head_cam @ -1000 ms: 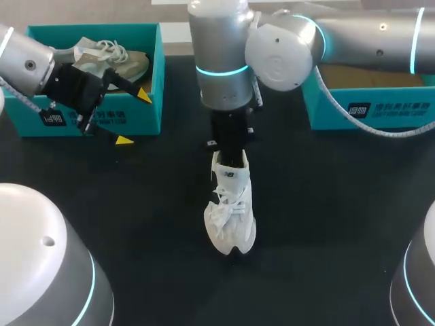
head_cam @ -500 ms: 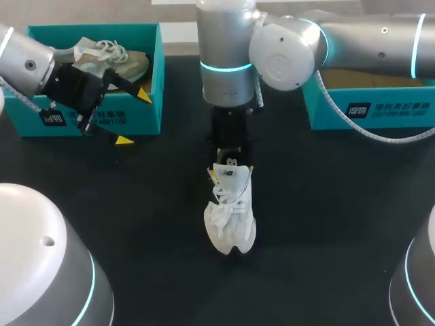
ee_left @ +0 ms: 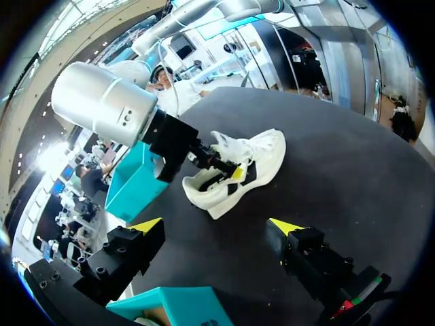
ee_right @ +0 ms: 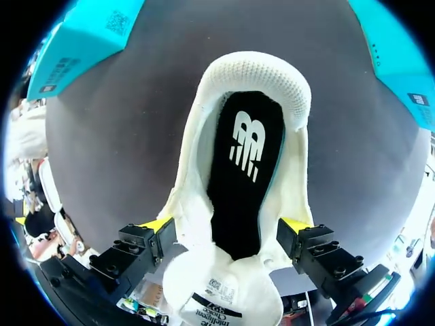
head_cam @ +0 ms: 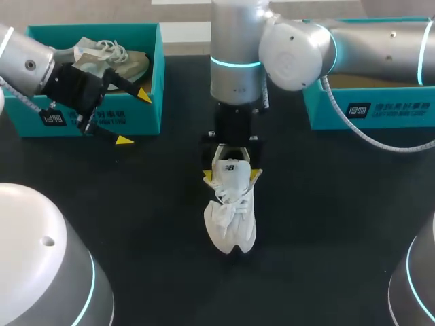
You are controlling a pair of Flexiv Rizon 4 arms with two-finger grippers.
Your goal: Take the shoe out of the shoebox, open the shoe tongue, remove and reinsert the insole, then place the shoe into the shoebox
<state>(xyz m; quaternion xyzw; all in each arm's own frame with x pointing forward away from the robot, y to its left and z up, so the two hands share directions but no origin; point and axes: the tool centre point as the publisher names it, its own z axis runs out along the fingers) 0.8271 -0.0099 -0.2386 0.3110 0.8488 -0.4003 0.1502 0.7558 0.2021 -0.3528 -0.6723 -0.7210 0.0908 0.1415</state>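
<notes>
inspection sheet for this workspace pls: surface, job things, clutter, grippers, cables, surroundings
surface: black table, matte and flat.
job's things: white shoe stands on its sole mid-table, with the black insole inside it; left shoebox holds a beige shoe; right shoebox sits at the table's far right.
clutter: nothing seen.
grippers: right gripper open, fingers to either side of the white shoe's opening; left gripper open and empty, by the left shoebox's front wall.
cables: coiled cable hangs from the right arm in front of the right shoebox.
surroundings: nothing seen reaching over the table.
</notes>
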